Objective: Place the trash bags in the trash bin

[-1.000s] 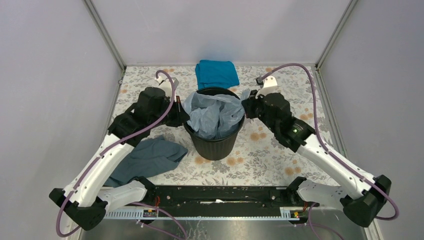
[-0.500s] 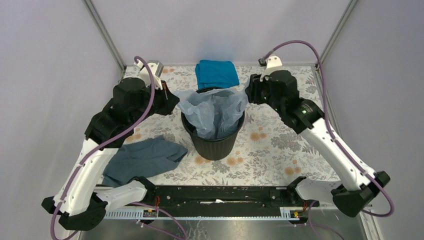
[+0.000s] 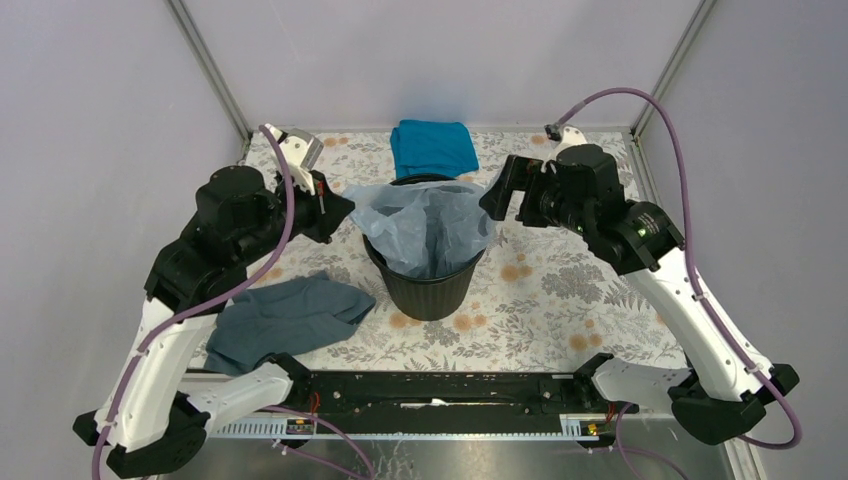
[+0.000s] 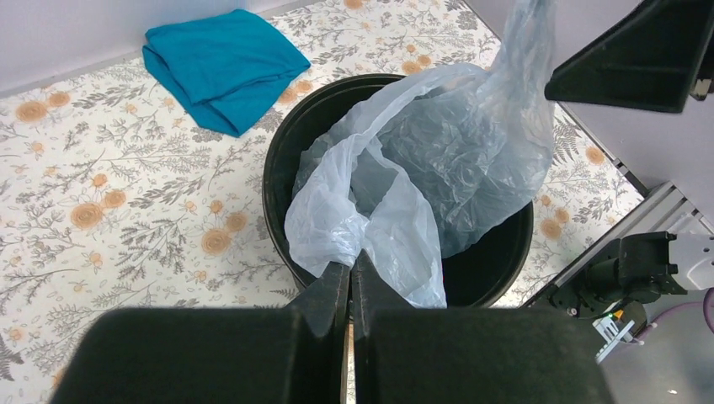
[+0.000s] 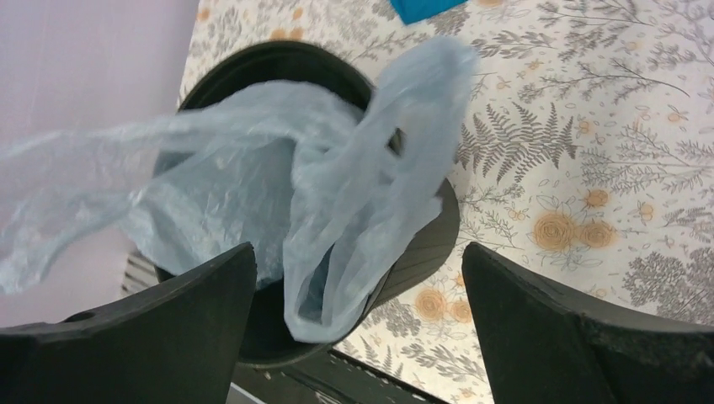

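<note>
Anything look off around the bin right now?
The trash bag is not seated: it lies bunched in the trash bin, one loop draped over the rim. The left gripper pinches an edge; the right gripper is open, holding nothing.

On the table [image 3: 560,290], the bag [image 3: 425,225] sits in the bin [image 3: 430,295]; the far cloth [image 3: 433,147] lies behind the bin, the near cloth [image 3: 285,318] front-left of it.

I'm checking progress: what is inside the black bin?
The pale blue plastic bag sits partly inside the trash bin, its edges spilling over the rim, one corner pinched by the left gripper. The bag hides the bin's bottom.
</note>
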`<state>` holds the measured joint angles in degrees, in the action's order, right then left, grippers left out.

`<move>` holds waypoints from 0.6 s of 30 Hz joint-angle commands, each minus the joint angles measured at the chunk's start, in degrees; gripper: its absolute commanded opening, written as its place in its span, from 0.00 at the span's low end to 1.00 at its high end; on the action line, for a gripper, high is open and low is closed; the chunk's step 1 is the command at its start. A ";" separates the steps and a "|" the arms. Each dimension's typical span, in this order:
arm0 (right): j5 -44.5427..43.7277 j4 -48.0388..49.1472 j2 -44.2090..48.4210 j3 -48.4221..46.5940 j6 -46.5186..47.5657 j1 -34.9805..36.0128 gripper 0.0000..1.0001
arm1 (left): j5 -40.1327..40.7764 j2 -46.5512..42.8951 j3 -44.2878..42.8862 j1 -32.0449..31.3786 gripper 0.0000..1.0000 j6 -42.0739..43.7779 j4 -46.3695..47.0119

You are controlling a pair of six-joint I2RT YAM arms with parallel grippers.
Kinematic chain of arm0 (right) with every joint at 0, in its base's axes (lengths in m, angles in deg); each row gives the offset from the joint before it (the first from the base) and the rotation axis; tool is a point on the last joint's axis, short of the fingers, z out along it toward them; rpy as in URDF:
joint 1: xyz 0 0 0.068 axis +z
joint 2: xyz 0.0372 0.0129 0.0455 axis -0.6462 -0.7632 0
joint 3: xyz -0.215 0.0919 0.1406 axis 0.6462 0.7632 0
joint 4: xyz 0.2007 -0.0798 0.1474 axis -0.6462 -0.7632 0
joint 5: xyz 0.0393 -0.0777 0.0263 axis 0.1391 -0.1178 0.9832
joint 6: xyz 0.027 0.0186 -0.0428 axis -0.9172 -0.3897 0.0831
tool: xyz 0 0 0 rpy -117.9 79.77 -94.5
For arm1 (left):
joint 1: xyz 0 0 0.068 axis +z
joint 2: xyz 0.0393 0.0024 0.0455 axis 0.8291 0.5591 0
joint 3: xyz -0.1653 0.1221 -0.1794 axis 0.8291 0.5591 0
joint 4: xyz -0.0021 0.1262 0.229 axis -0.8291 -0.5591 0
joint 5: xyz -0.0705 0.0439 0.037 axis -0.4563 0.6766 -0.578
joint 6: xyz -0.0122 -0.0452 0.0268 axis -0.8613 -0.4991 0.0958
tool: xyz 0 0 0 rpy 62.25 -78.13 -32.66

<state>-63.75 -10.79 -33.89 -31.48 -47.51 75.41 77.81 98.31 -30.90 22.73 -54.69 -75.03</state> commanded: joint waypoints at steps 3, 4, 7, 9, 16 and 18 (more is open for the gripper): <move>-12.89 5.38 3.41 0.86 -19.67 0.05 0.94 | 2.85 -0.73 -0.80 0.14 0.00 0.70 2.51; -11.75 8.79 4.75 2.92 -22.19 0.07 0.91 | 3.61 -0.65 -0.71 0.15 0.00 0.22 2.51; -6.19 14.52 6.78 8.15 -28.82 0.01 0.85 | 3.75 -0.25 -0.58 0.14 0.00 -0.74 2.85; -3.18 14.97 5.74 7.91 -29.77 0.02 0.79 | 2.72 0.21 -0.49 0.15 0.00 -0.79 2.99; -1.41 11.94 5.98 7.17 -23.98 0.35 0.84 | 3.03 0.28 0.05 0.19 0.00 -0.45 3.57; 2.27 13.24 5.83 7.67 -22.99 0.45 0.86 | 3.28 0.14 0.13 0.17 0.00 -0.29 3.57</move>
<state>-66.57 -1.00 -29.01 -23.96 -72.50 75.46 80.08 98.92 -30.75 22.73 -54.95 -74.39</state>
